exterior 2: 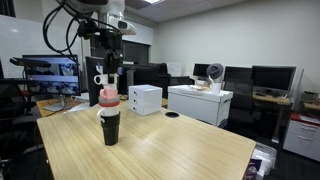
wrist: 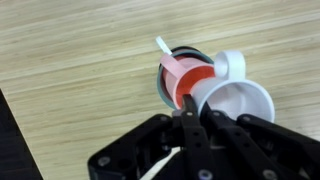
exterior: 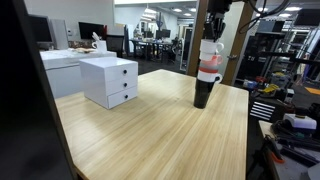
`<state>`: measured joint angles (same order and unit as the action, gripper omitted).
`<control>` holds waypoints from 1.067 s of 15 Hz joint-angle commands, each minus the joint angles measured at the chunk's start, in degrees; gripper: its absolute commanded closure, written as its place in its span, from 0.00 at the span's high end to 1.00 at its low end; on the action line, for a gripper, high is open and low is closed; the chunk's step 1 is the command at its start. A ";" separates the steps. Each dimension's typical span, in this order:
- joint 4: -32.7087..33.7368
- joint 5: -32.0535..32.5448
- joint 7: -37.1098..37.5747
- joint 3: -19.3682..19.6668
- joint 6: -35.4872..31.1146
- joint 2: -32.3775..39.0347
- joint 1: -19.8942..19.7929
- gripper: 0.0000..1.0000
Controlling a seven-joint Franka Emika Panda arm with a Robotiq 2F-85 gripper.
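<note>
Nearest the wrist camera is the tool (wrist: pixel 188 112), its two dark fingers drawn narrow and pinched together on the near rim of a white cup (wrist: pixel 240 102). That cup tilts a little and has a handle on its far side. It sits in the mouth of a red cup (wrist: pixel 184 80), and the red one is nested in another white cup, which sits in a black cup (wrist: pixel 166 78), of which only a dark arc of rim shows from above. A thin white strip sticks out past the red cup's far edge; I cannot tell what it is. In both exterior views the four cups make one upright stack on the wooden table (exterior: pixel 150 140), black at the bottom, then white, then red, and white on top. The tool comes straight down onto the stack from the arm (exterior 2: pixel 95 25) overhead. In an exterior view the stack (exterior: pixel 207 75) stands near the table's far edge, well apart from a white drawer box (exterior: pixel 110 80) with three drawers, which sits on the same table toward the other side. Seen from the opposite side, that box (exterior 2: pixel 145 98) lies behind the stack. A small dark round spot (exterior 2: pixel 172 114) lies on the table just beside the box. Beyond the table is an office with desks and monitors.
</note>
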<state>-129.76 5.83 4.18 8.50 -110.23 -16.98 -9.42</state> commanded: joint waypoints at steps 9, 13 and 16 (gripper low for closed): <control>1.00 1.23 4.23 -0.50 2.90 -0.28 -0.89 0.05; 1.15 1.73 5.52 -0.65 4.79 -0.36 -0.99 0.05; 1.35 2.91 7.11 -0.81 6.12 -0.07 -1.17 0.04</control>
<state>-129.14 7.08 9.09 8.54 -106.58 -16.98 -9.72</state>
